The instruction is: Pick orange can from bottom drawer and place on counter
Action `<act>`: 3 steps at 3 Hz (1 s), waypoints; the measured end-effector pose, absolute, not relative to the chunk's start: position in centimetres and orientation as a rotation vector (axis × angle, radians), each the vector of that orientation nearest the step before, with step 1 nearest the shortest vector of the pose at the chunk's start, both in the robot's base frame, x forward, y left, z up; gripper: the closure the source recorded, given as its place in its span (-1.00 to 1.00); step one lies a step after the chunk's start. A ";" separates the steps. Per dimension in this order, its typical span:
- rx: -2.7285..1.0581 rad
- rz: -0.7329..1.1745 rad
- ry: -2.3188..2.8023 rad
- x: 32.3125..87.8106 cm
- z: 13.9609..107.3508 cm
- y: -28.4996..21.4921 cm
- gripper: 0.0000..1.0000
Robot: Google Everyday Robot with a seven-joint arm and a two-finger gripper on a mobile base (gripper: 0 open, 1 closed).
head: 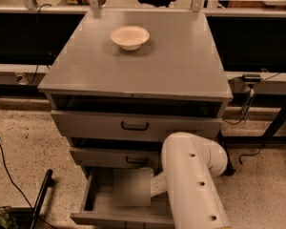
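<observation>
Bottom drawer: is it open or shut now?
Open. The bottom drawer is pulled out beyond the middle drawer, its grey floor shows, and the white arm reaches in with the pincer down inside it.

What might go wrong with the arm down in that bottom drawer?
The gripper sits low in the bottom drawer, just below the middle drawer, so lifting might bump it. The orange can is hidden, so the grip could be poor. On the counter, the white bowl is well clear of the arm.
</observation>
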State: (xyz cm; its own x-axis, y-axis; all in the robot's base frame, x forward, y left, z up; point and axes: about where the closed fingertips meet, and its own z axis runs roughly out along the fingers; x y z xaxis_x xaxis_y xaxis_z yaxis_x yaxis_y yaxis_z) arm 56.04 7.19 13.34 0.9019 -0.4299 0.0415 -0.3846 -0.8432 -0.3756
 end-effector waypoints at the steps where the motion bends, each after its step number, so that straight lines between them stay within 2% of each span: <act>1: -2.707 -0.164 0.599 55.8 13.0 7.3 -0.20; 3: -2.681 -0.152 0.608 55.2 13.3 7.3 0.22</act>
